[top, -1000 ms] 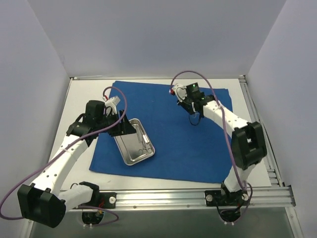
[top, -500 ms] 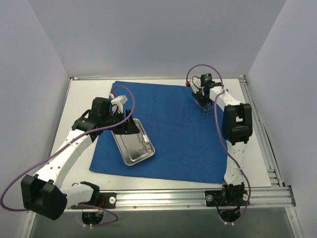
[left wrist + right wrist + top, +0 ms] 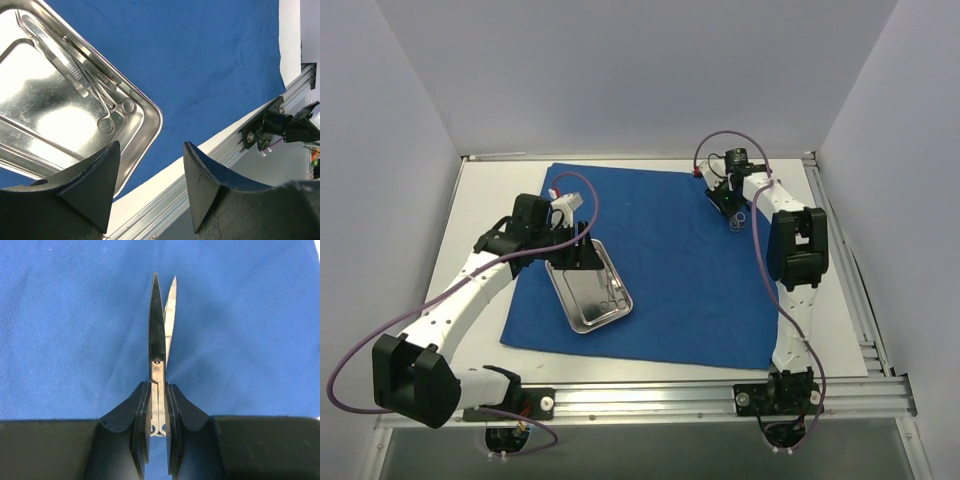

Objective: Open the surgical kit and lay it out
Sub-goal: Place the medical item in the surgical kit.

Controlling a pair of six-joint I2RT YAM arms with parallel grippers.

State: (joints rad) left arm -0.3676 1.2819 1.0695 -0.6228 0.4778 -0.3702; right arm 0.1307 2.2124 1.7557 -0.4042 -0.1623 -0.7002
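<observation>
Seen from above, the royal-blue cloth wrap (image 3: pixel 680 280) is lying spread flat on the white desk (image 3: pixel 485 200), with the shiny rectangular steel tray (image 3: pixel 578 305) sitting on its left part. The left tool (image 3: pixel 576 252) is hovering at the tray's far end, its jaws standing partly apart and holding nothing. The right tool (image 3: pixel 734 212) is hanging over the cloth's far right corner, well apart from the tray, and is gripping a pair of steel scissors (image 3: pixel 740 218).

In the left wrist view, the tray's rim (image 3: pixel 150 107) is showing just beyond one of the left tool's fingertips (image 3: pixel 95 185). Slim metal instruments (image 3: pixel 75 70) are resting inside the tray, their ring handles near the closest corner. The likely trouble is a finger coming down on the rim instead of inside it. That could tip the tray or skid it across the cloth, spilling the instruments toward the aluminium rail (image 3: pixel 200 165).

In the right wrist view, the right tool (image 3: pixel 158 387) is pinching the scissors (image 3: pixel 159 330) narrowly just behind the pivot. The two blades are slightly parted and pointing out at the cloth (image 3: pixel 60 315). So thin a hold is leaving the scissors free to swivel or slip. If they go down point first, the tips could catch the fabric, drag it and ruck up the laid-out wrap.
</observation>
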